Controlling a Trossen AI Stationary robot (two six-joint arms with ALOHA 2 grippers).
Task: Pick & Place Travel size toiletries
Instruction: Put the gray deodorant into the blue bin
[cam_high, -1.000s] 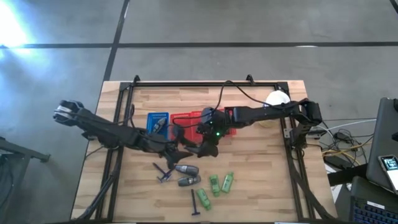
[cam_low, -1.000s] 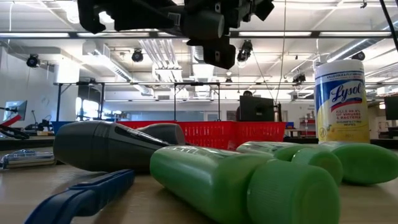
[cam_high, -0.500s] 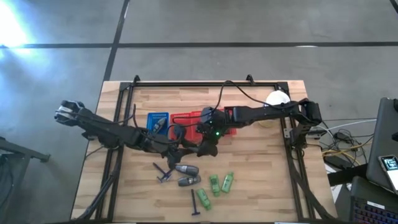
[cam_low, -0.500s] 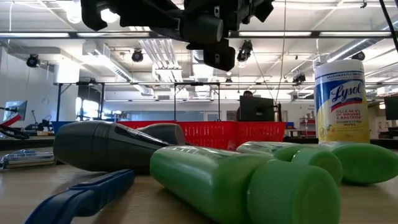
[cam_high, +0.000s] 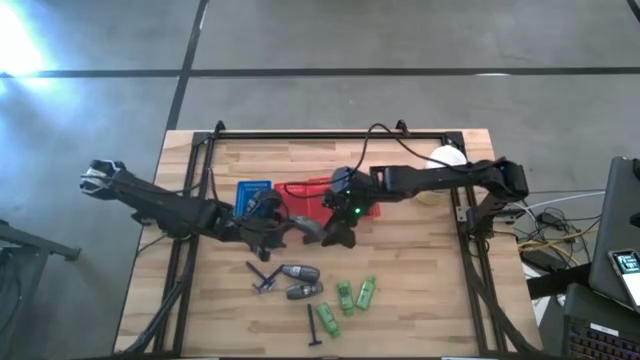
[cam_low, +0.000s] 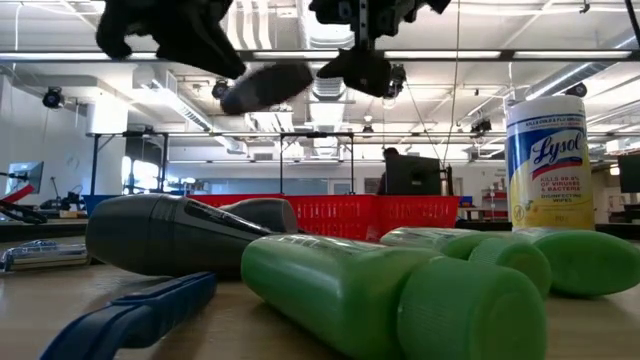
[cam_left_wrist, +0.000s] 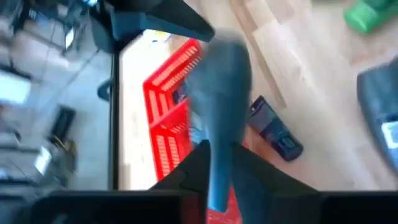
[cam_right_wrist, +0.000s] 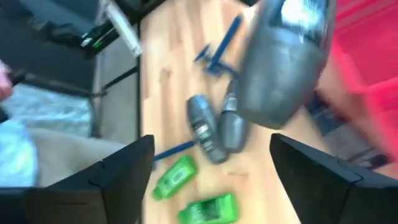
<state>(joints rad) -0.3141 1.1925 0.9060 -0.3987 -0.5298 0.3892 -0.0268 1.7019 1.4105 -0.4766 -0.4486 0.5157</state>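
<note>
Aloft, the left claw pinches a grey bottle; just beside it, the right claw hangs spread, empty.

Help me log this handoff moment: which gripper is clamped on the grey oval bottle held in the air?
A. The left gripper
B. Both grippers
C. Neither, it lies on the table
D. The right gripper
A. In the left wrist view the left gripper has its fingers pinching the grey oval bottle, while the right gripper is spread wide, apart from it.
</note>
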